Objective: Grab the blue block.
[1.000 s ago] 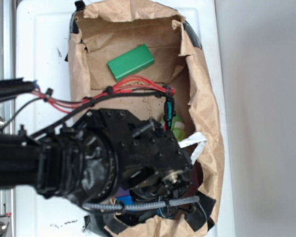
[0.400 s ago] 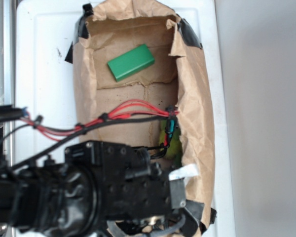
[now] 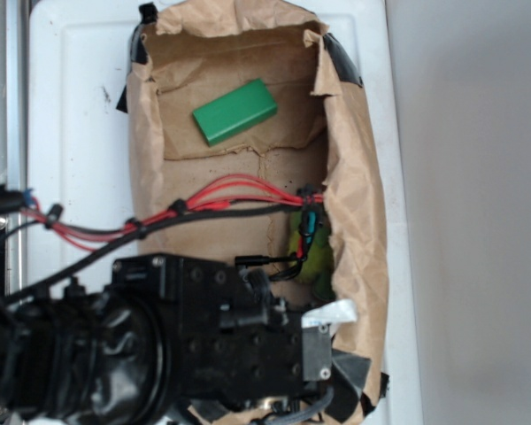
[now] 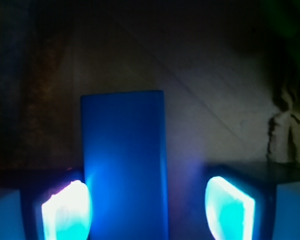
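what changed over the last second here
The arm slid down-frame toward the near end of the paper bag, uncovering the plush toy by its right wall. The wrist view shows the blue block between the open hand fingers, not yet gripped. The green block stayed put.

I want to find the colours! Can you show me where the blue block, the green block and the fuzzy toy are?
blue block point(image 4: 124, 165), wrist view, middle of its top face.
green block point(image 3: 234, 112), exterior view, centre of its top face.
fuzzy toy point(image 3: 316, 257), exterior view, yellow-green fur beside the bag wall.
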`<state>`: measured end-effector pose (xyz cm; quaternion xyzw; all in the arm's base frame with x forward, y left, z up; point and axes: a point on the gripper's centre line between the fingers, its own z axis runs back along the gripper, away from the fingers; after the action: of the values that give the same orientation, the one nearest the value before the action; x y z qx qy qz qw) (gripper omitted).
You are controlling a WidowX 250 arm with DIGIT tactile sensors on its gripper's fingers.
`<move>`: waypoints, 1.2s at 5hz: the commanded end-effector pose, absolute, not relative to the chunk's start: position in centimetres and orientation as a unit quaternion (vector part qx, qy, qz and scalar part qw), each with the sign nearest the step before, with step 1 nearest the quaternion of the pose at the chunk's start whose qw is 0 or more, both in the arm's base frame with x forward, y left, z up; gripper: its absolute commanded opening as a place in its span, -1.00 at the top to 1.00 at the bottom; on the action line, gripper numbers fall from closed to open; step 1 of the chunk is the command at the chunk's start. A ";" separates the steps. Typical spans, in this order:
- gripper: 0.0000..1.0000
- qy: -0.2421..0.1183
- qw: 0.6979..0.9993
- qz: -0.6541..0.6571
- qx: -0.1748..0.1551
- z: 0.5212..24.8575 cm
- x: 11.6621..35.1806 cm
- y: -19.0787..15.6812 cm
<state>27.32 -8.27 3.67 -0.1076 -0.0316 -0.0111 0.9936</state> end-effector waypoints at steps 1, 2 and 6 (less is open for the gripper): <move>-1.00 -0.028 0.984 -0.001 -0.175 6.8 28.6 -8.0; -1.00 -0.017 0.983 -0.028 -0.178 6.4 27.6 -9.2; -1.00 -0.037 0.993 -0.059 -0.096 3.1 26.5 -10.8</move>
<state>26.67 -10.57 2.43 -0.0924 -0.0268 -0.0463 0.9943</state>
